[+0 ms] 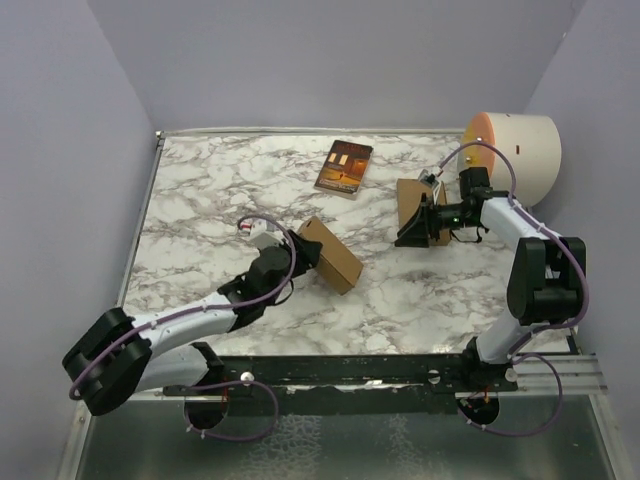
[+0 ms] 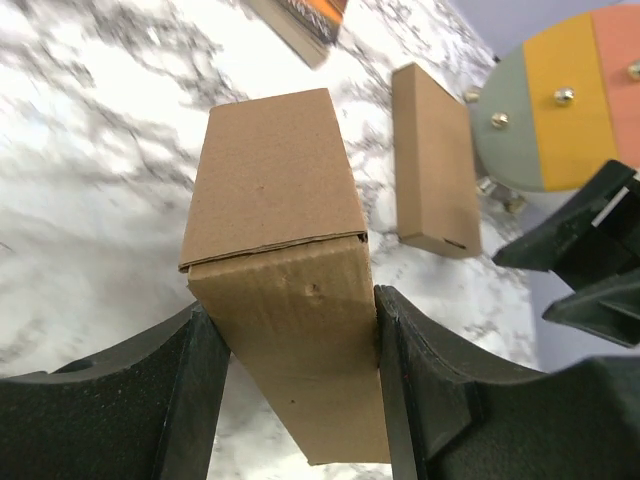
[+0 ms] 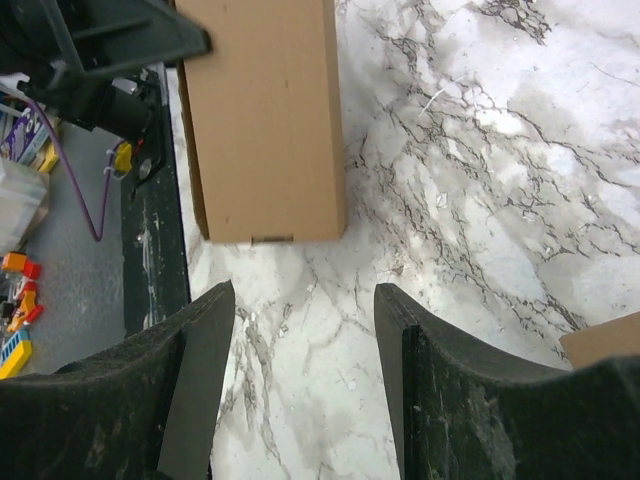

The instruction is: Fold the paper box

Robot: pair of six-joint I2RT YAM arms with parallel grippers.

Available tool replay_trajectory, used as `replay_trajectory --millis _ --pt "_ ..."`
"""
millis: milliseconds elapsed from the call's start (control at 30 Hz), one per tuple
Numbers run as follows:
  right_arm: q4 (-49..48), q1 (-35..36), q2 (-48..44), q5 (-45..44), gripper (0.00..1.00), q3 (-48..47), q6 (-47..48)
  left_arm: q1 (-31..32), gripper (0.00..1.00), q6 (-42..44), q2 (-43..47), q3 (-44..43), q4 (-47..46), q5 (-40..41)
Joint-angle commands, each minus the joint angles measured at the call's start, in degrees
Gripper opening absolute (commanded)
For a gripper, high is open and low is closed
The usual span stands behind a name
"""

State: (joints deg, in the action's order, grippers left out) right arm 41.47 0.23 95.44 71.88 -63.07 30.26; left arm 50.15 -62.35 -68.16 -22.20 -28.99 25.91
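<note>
Both fingers of the left gripper [image 2: 295, 315] clamped the paper box [image 2: 270, 180] by its sides; the right gripper [image 3: 305, 300] hung with fingers apart, empty, above another carton [image 3: 265, 120].

Paper box [image 1: 335, 258] held above table centre — book [image 1: 344, 167] behind, carton [image 1: 410, 198] right, near drum [image 1: 520, 150].

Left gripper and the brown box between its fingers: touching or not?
Touching. The left wrist view shows the left gripper with its fingers pressed flat against both sides of the box, no gap on either side.
</note>
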Motion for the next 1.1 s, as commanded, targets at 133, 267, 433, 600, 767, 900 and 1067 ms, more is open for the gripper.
replay_trajectory --millis 133,267,433,600,767,900,1067 --pt "-1.54 -1.06 -1.74 2.02 0.58 0.58 -0.2 -7.92 0.35 25.68 4.93 -20.11 41.24 -2.8" --pt "-1.57 -1.19 -2.03 2.04 0.58 0.75 -0.28 -9.39 0.34 36.12 0.34 -32.02 55.1 2.06" --pt "-1.66 -1.37 -2.16 2.03 0.58 0.76 -0.38 -10.05 0.35 46.31 -8.58 -46.75 70.21 12.27" --pt "-1.59 -1.59 -2.52 2.17 0.58 0.83 -0.34 -11.75 0.36 52.89 -19.42 -55.01 80.78 21.55" --pt "-1.48 -1.98 -2.86 2.45 0.58 0.88 -0.14 -14.84 0.35 55.69 -27.18 -57.5 85.11 28.88" --pt "-1.23 -2.08 -2.85 2.63 0.58 0.85 0.1 -18.37 0.35 58.47 -28.69 -55.75 81.12 30.3" --pt "-0.55 -2.16 -2.54 2.89 0.58 0.61 0.79 -21.75 0.39 60.78 -32.84 -49.86 74.39 27.45"
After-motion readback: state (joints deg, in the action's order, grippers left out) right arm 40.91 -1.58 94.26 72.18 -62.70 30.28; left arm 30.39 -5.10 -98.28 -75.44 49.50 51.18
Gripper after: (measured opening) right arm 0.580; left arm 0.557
